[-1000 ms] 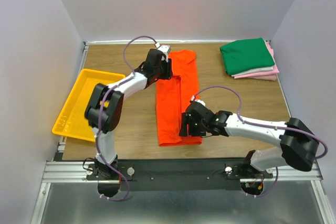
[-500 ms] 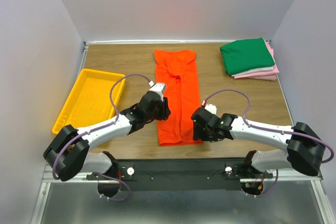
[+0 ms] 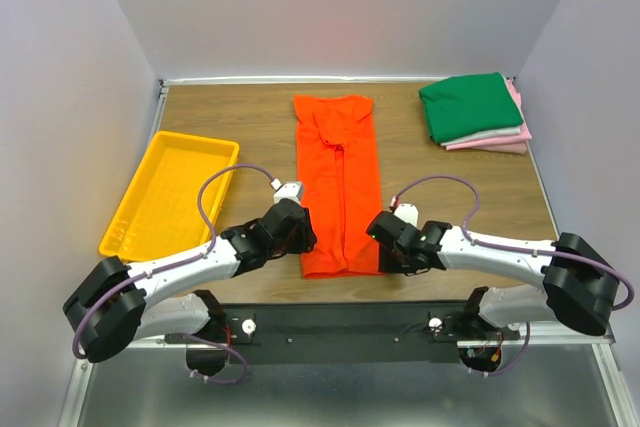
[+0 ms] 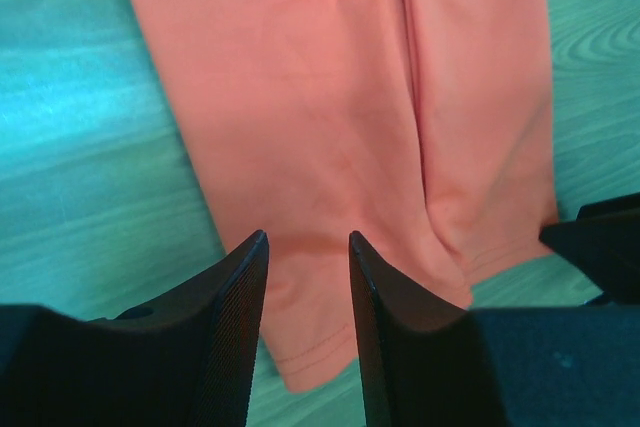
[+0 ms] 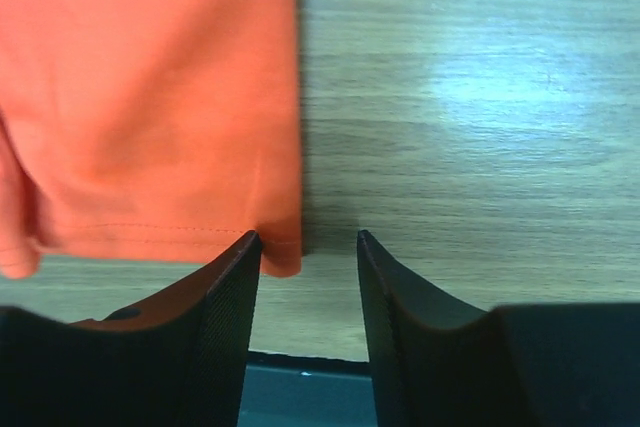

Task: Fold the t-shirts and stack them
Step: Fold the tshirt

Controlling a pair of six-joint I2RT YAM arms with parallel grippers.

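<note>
Beside the near hem of the orange t-shirt (image 3: 338,177), two robot arms lie low over the wooden table (image 3: 250,137). Each reaches inward from its own side. The left gripper (image 3: 297,230) sits at the shirt's near left corner, and the right gripper (image 3: 386,239) sits at its near right corner.

There are four t-shirts. The orange one lies flat as a long narrow strip, its side edges folded in to meet along a seam down the middle. Far to its right, by the back corner, three folded shirts sit in one stack: a green t-shirt (image 3: 472,105) on top, a white t-shirt (image 3: 500,133) under it, and a pink t-shirt (image 3: 487,145) at the bottom. One yellow tray (image 3: 170,192) sits to the left of the orange shirt.

From the left wrist, the left gripper (image 4: 307,239) has its jaws a narrow gap apart over the orange cloth (image 4: 330,97), and they grip nothing. From the right wrist, the right gripper (image 5: 308,237) is parted a little wider. One finger (image 5: 235,277) is at the corner of the orange hem (image 5: 150,97), the gap is mostly over bare wood, and it holds nothing.
</note>
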